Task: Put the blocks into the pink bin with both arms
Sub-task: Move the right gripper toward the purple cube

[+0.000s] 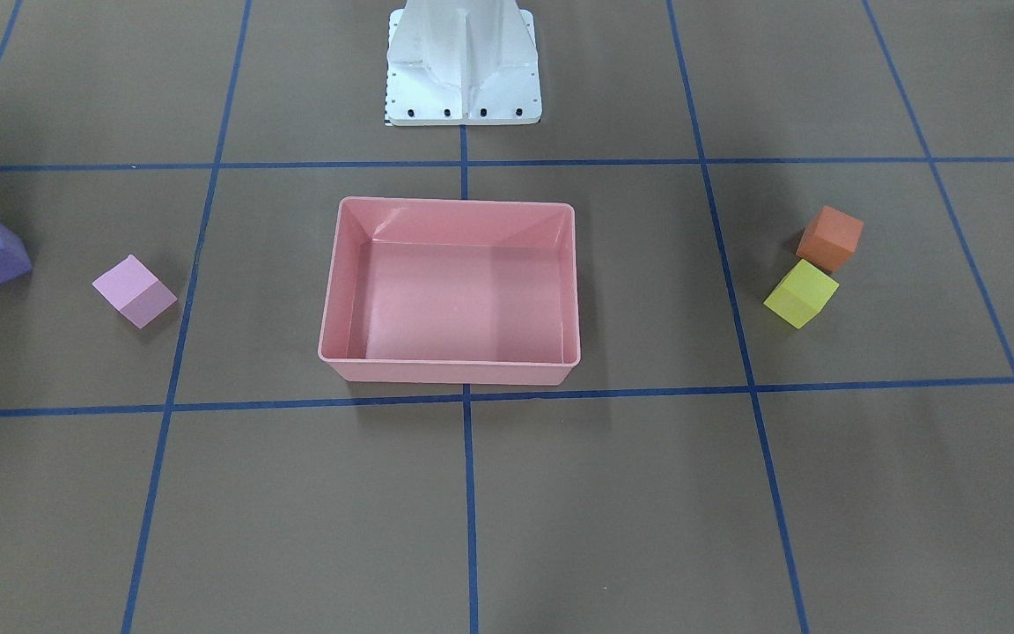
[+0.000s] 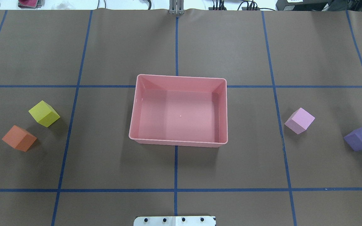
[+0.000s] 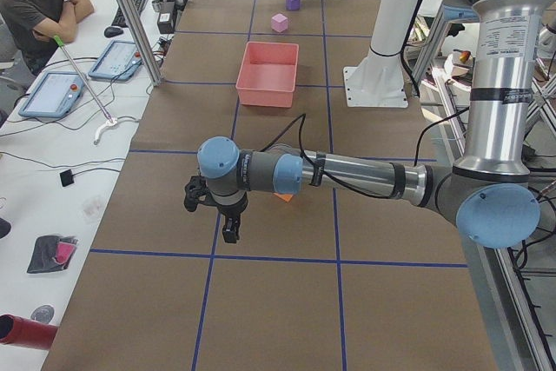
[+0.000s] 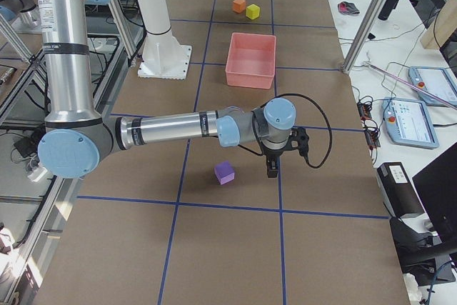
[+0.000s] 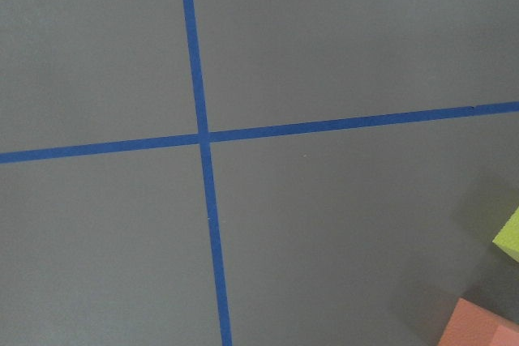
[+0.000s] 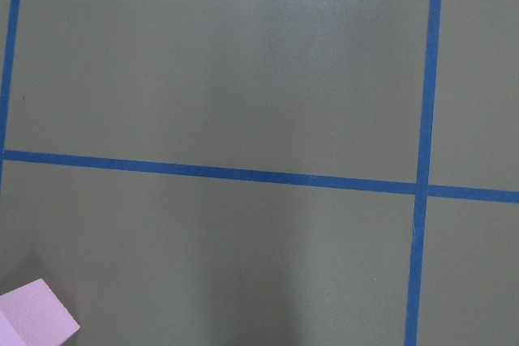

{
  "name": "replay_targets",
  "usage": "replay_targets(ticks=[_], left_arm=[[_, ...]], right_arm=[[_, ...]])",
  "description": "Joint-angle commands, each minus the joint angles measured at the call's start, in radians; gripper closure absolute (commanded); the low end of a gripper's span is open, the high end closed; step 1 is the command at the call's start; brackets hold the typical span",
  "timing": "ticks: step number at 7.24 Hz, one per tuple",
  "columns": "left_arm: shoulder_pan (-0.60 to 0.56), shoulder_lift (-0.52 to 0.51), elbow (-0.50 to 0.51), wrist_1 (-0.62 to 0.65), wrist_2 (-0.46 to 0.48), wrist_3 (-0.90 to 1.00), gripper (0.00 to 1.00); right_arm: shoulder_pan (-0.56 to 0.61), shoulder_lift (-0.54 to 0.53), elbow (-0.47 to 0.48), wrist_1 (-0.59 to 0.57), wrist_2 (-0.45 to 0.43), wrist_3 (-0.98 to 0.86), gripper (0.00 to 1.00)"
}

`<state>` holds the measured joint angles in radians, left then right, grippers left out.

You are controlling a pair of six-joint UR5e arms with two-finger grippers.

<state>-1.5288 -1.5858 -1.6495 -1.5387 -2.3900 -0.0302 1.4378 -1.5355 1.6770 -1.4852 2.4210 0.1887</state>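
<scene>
The pink bin (image 2: 178, 140) stands empty at the table's middle. The yellow block (image 2: 44, 113) and orange block (image 2: 19, 138) lie on the table to its left in the overhead view. The light pink block (image 2: 299, 120) and purple block (image 2: 360, 138) lie to its right. My left gripper (image 3: 228, 230) shows only in the exterior left view, hanging above the table near the orange block (image 3: 284, 198). My right gripper (image 4: 272, 169) shows mainly in the exterior right view, just right of the purple block (image 4: 224, 172). I cannot tell whether either is open or shut.
The white pedestal base (image 1: 463, 79) stands behind the bin. Blue tape lines (image 2: 176, 190) grid the brown table cover. An operator (image 3: 39, 2) sits at a side desk with tablets (image 3: 52, 93). The left wrist view catches corners of the yellow block (image 5: 509, 237) and orange block (image 5: 482, 326).
</scene>
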Motion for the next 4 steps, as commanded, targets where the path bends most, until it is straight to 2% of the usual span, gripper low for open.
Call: replay_targets(ticks=[1, 2, 4], left_arm=[[-0.017, 0.015, 0.033, -0.081, -0.003, 0.003, 0.00], [-0.016, 0.041, 0.037, -0.160, 0.003, -0.008, 0.00], [-0.016, 0.053, 0.027, -0.198, -0.003, -0.050, 0.00]], right_arm=[[0.000, -0.006, 0.004, 0.000, -0.020, -0.001, 0.00], [-0.002, -0.005, -0.012, 0.003, -0.025, -0.003, 0.00], [-0.004, -0.017, -0.026, 0.008, -0.031, -0.005, 0.00]])
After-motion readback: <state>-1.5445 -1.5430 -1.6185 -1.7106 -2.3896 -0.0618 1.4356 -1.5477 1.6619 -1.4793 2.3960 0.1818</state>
